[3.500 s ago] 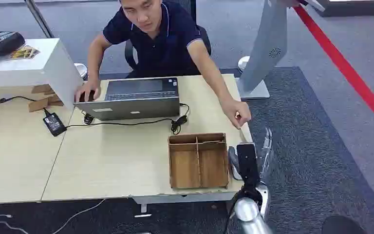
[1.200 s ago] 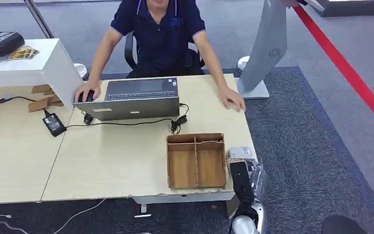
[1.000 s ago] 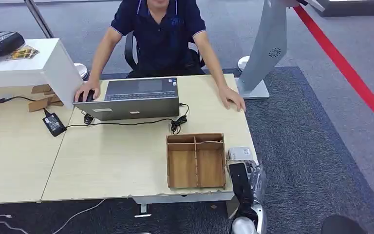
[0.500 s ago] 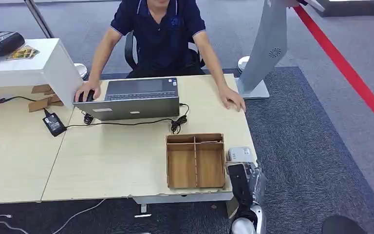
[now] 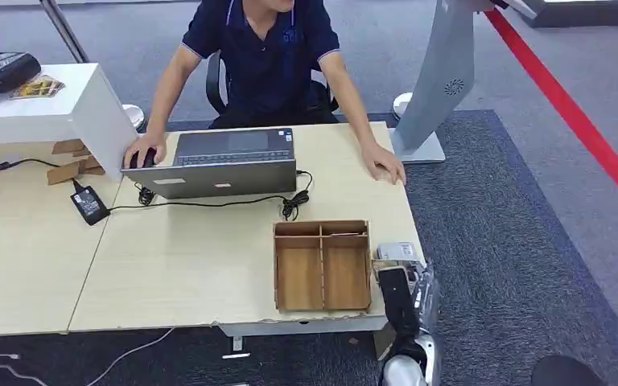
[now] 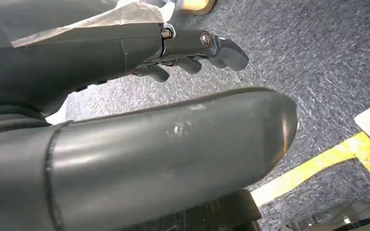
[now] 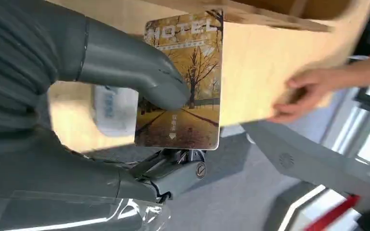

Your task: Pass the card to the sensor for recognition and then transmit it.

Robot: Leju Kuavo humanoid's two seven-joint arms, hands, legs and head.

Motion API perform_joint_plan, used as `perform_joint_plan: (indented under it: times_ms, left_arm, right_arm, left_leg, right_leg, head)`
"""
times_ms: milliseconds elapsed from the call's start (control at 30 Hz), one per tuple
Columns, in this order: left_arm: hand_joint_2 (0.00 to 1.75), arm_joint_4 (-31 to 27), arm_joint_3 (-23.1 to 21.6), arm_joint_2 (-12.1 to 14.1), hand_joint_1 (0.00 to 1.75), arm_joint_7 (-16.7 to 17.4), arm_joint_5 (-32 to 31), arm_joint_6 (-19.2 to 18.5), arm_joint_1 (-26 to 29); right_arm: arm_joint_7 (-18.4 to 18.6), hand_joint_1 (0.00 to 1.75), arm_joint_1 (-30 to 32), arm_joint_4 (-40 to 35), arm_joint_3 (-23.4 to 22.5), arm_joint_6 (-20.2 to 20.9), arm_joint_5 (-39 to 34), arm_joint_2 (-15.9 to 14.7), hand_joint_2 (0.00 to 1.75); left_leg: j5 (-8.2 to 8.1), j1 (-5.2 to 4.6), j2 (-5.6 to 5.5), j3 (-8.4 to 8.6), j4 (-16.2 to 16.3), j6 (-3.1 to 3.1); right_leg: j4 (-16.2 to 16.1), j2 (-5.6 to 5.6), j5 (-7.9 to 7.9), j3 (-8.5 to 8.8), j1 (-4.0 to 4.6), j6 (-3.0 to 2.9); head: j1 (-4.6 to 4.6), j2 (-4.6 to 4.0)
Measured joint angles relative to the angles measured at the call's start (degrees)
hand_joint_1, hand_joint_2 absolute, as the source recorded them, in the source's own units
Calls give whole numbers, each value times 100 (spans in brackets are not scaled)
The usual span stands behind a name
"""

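Moved: right hand (image 5: 402, 291) drew back toward lower frame edge, person's arm retreated | Grip: thumb pinches hotel key card (image 7: 183, 82) above white card reader (image 5: 398, 252), lower right | Left hand (image 6: 192, 45): fingers loosely curled, empty | Step: recognition; next, move card forward off reader.

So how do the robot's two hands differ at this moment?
The right hand pinches the hotel card beside the table; the left hand holds nothing. The right hand is raised by the table edge, while the left hand hangs over carpet. Both are dark grey.
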Motion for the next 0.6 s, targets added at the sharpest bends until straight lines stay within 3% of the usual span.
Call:
perform_joint_plan:
  times_ms: [167, 600]
  left_arm:
    - [0, 0, 0, 0, 0, 0, -50, -24, 3]
    - [0, 0, 0, 0, 0, -7, -162, -85, 3]
  right_arm:
    - [219, 175, -48, -596, -15, -2, 118, -18, 175]
    - [210, 175, -113, -1373, -55, 0, 221, -24, 175]
  left_leg:
    - [0, 0, 0, 0, 0, 0]
    - [0, 0, 0, 0, 0, 0]
  right_leg:
    - [0, 0, 0, 0, 0, 0]
    - [0, 0, 0, 0, 0, 0]
  head:
    - [0, 0]
    - [0, 0]
